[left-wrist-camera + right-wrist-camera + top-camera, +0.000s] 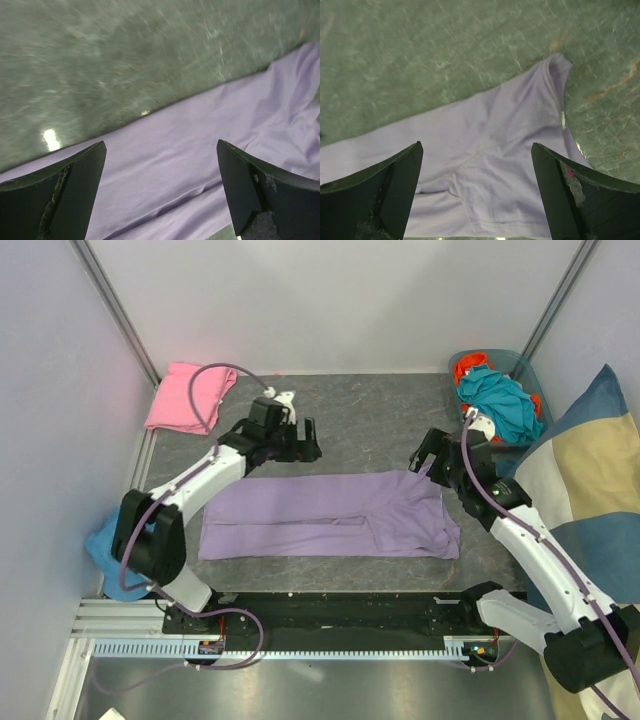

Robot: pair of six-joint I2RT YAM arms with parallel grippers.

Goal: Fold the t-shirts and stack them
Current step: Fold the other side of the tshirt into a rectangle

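Left gripper (161,146); right gripper (477,147) — both gaping, angled over lavender t-shirt (330,515).

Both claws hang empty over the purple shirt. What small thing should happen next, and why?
Probably lower the left gripper and right gripper, both open, onto the far edge of the lavender shirt and pinch it. The shirt lies flat as a long strip, and each wrist view shows that edge beneath empty fingers.

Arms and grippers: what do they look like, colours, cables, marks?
The left arm and right arm have white shells, black joints and a looping purple cable each. The left gripper and right gripper are black, with wedge-shaped fingers scuffed at the edges.
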